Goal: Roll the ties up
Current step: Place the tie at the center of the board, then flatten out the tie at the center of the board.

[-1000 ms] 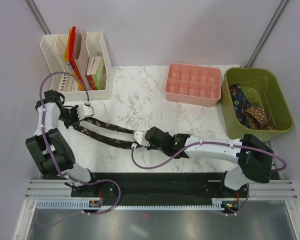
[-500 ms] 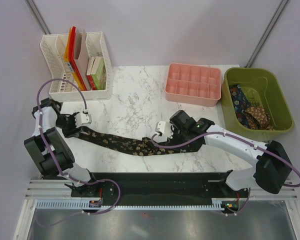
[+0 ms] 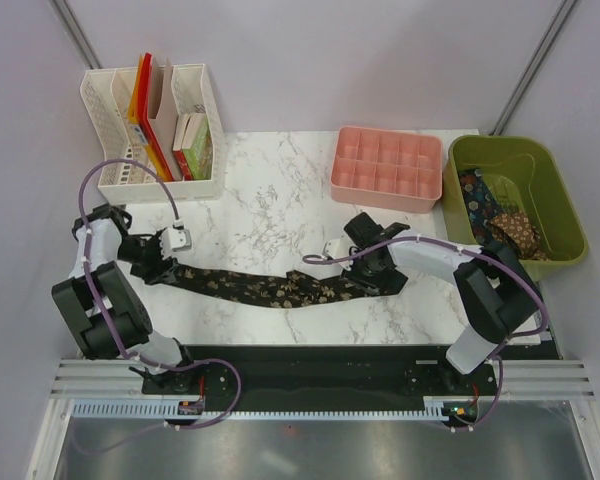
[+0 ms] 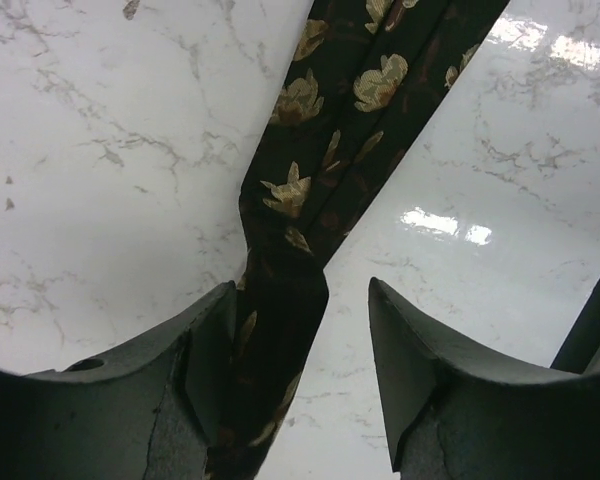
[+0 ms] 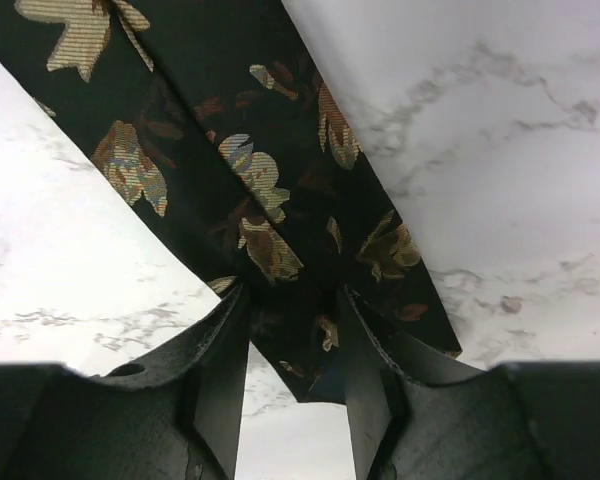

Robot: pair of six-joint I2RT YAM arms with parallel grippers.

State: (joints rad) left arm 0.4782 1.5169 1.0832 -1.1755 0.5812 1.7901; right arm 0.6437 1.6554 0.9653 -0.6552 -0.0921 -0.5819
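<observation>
One dark tie [image 3: 270, 288] with gold-brown flowers lies stretched flat across the marble table [image 3: 270, 200], narrow end to the left. My left gripper [image 3: 163, 262] is over that narrow end and stands open. In the left wrist view the tie [image 4: 310, 190] runs along the left finger [image 4: 205, 350], well clear of the other finger; the left gripper [image 4: 300, 290] holds nothing. My right gripper [image 3: 368, 280] is over the wide end. There the tie's pointed tip [image 5: 280, 250] lies in the gap of the right gripper [image 5: 292, 292], whose jaws stand half apart astride it.
A green bin [image 3: 500, 145] at the right holds more patterned ties [image 3: 505, 225]. A pink compartment tray [image 3: 388, 168] sits behind the right arm. A white file organiser [image 3: 155, 130] with books stands at the back left.
The tie was doubled over between the grippers; the right gripper carried its wide end rightward, laying it out flat. The left gripper opened and let go. The right jaws opened wide, then narrowed.
</observation>
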